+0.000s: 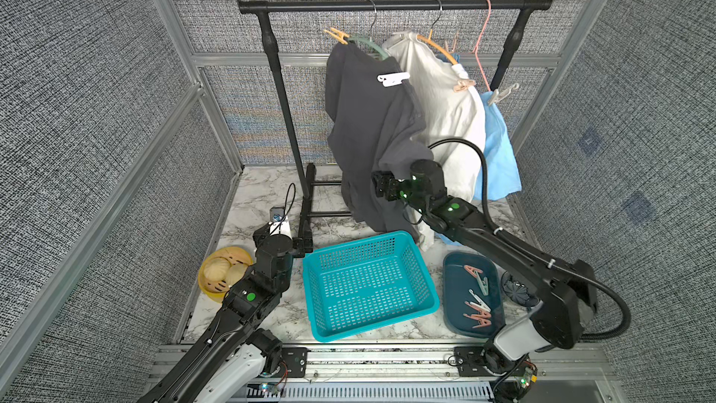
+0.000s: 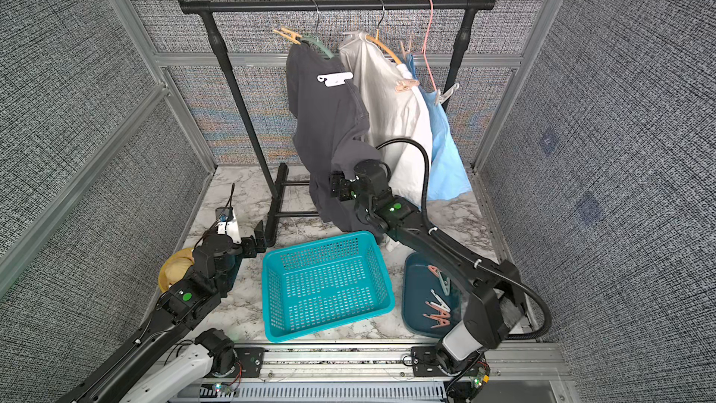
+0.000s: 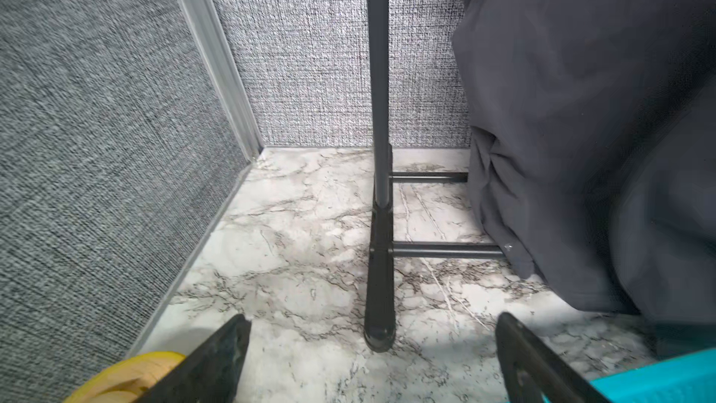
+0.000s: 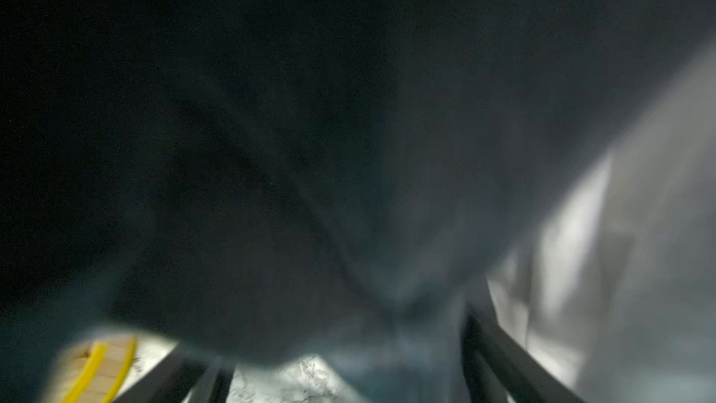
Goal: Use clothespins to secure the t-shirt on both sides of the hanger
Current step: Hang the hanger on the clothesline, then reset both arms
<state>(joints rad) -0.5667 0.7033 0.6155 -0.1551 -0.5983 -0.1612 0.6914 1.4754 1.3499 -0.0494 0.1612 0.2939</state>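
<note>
A dark grey t-shirt (image 1: 368, 122) hangs on a green hanger (image 1: 369, 46) from the black rack. A white clothespin (image 1: 393, 79) sits on its near shoulder and a beige one (image 1: 337, 35) on the far shoulder. Several more clothespins (image 1: 478, 298) lie in a dark blue tray. My right gripper (image 1: 379, 184) is pressed into the shirt's lower part. In the right wrist view its jaws (image 4: 341, 346) stand wide apart with dark cloth draped between them. My left gripper (image 3: 372, 319) is open and empty, well above the marble, facing the rack's foot (image 3: 379, 327).
A teal basket (image 1: 310, 261) stands front centre, and the dark blue tray (image 1: 453, 265) is to its right. A yellow bowl (image 1: 217, 265) lies beside the left arm. A white shirt (image 1: 438, 110) and a blue one (image 1: 499, 157) hang on the rack (image 1: 387, 5), both with pins.
</note>
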